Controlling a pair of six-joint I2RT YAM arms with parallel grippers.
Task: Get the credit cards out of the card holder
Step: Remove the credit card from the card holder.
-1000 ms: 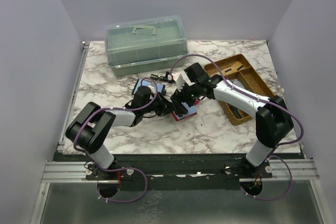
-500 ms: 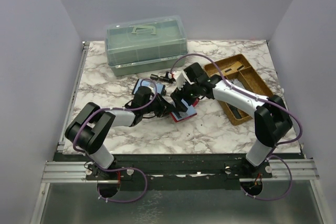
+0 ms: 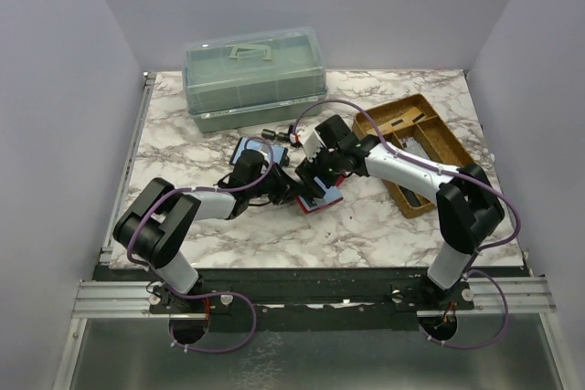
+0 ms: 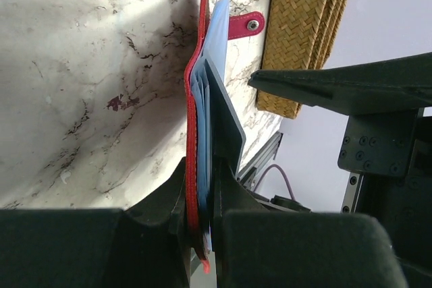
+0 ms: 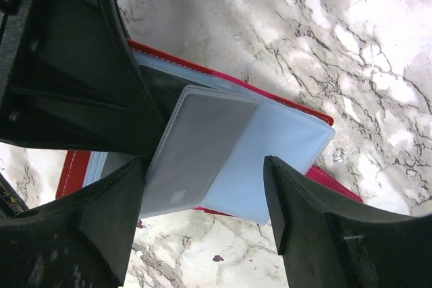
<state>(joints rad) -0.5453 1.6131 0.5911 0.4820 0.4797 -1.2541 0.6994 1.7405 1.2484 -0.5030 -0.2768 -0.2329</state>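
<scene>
The red card holder [image 3: 325, 198] lies open near the table's middle, its blue sleeves [image 5: 290, 133] facing up. My left gripper [image 3: 291, 191] is shut on its near end. The left wrist view shows the card holder [image 4: 192, 133] edge-on, pinched in the left gripper [image 4: 202, 187]. One grey credit card [image 5: 199, 146] sticks out of a sleeve at an angle. It also shows as a dark slab, the card [image 4: 226, 123], leaning off the sleeves. My right gripper [image 5: 202, 200] hovers open over that card's free end, one finger on each side. In the top view the right gripper [image 3: 315, 182] is over the holder.
A green lidded box [image 3: 254, 78] stands at the back left. A woven tray [image 3: 416, 148] holding a few items sits at the right. A blue folding case [image 3: 254, 148] and small dark parts [image 3: 279, 133] lie just behind the card holder.
My right gripper has shifted slightly left and lower over the card holder, and its fingers have come a little closer together. The left gripper and the holder have stayed put.
</scene>
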